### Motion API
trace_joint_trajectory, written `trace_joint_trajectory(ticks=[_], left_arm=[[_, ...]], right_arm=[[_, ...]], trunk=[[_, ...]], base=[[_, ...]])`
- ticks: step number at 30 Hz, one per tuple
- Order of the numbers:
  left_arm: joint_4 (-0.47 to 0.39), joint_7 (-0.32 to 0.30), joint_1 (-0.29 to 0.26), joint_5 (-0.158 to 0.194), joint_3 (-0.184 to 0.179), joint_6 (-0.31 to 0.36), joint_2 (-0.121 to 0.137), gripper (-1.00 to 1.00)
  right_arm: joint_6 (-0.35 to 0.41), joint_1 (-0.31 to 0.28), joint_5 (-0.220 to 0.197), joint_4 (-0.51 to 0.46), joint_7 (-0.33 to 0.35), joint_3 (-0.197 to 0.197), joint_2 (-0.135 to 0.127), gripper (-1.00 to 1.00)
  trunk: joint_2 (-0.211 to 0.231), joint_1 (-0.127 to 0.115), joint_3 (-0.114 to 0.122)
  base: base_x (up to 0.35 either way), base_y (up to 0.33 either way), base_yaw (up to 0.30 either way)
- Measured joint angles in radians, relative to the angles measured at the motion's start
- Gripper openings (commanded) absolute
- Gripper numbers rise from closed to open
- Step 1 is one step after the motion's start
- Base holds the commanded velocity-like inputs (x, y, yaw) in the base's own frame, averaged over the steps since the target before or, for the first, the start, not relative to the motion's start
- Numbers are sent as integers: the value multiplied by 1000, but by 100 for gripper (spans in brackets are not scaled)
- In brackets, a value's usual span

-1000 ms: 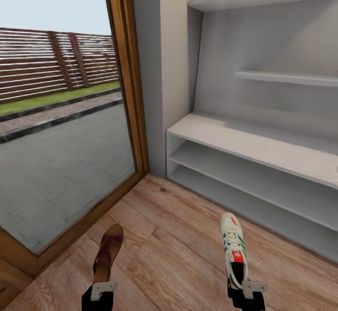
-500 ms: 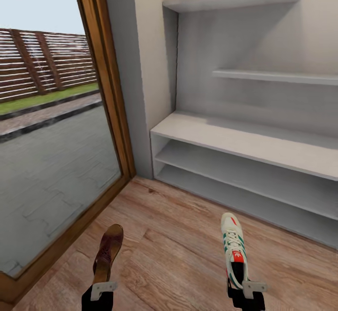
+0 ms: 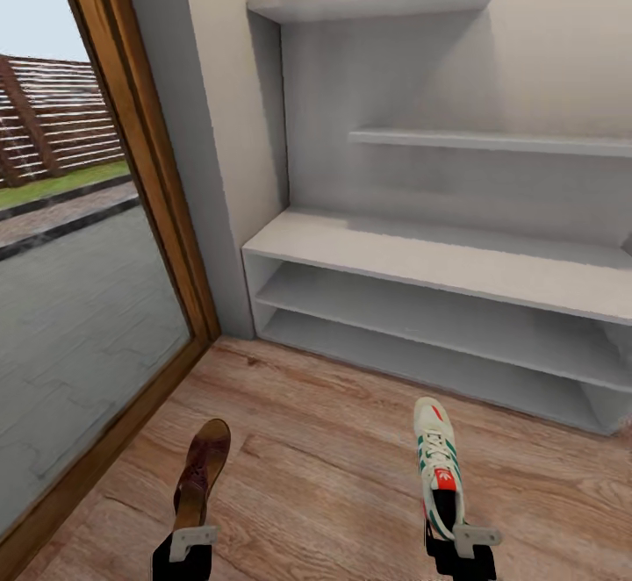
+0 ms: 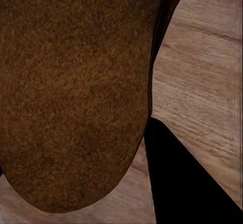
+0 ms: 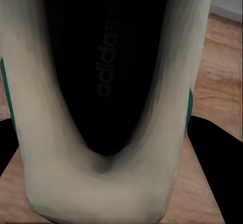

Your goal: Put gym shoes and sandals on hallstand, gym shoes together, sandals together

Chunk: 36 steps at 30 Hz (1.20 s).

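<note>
Far over at nine o'clock a wood-framed glass door [image 3: 140, 177] looks out on grey paving and a slatted fence. Nearer, at about seven o'clock, the left gripper [image 3: 189, 546] holds a dark brown sandal [image 3: 202, 467] by its heel end, toe pointing away toward the wall and clear of the corridor floor [image 3: 316, 476]. The left wrist view shows the sandal's brown leather [image 4: 76, 92] pressed close to the lens with wood planks behind it, so the claw looks clamped on the sandal.

Straight ahead, from twelve to two o'clock, stands the pale grey hallstand [image 3: 439, 265]: a long low bench with two open shelves beneath and stepped wall shelves above. It stands against the wall, well apart from both held shoes.

At about five o'clock the right gripper [image 3: 461, 546] is closed on the heel of a white gym shoe [image 3: 436, 462] with green stripes and a red-orange tongue, toe aimed at the rack. The right wrist view looks into its dark inside [image 5: 106, 67], rimmed by the pale collar.
</note>
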Motion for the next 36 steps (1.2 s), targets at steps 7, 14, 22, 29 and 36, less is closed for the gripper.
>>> trace_joint_trajectory(ticks=[7,14,22,29,36], left_arm=[[0,0,0,1,0,0,0,-100],[0,0,0,1,-1,0,0,-100],[-1,0,0,1,-3,0,0,-100],[-1,0,0,2,-2,0,0,-100],[-2,0,0,2,-1,0,0,-100]], right_arm=[[0,-1,0,0,0,0,1,-100],[0,0,0,0,-1,0,1,-100],[0,0,-1,0,-1,-3,0,-100],[1,0,0,0,-1,0,1,-100],[0,0,1,1,1,0,-2,-100]], trunk=[[0,0,0],[0,0,0],[0,0,0],[0,0,0],[0,0,0]], base=[[0,0,-276],[0,0,-273],[0,69,-256],[0,274,-234],[0,62,-34]])
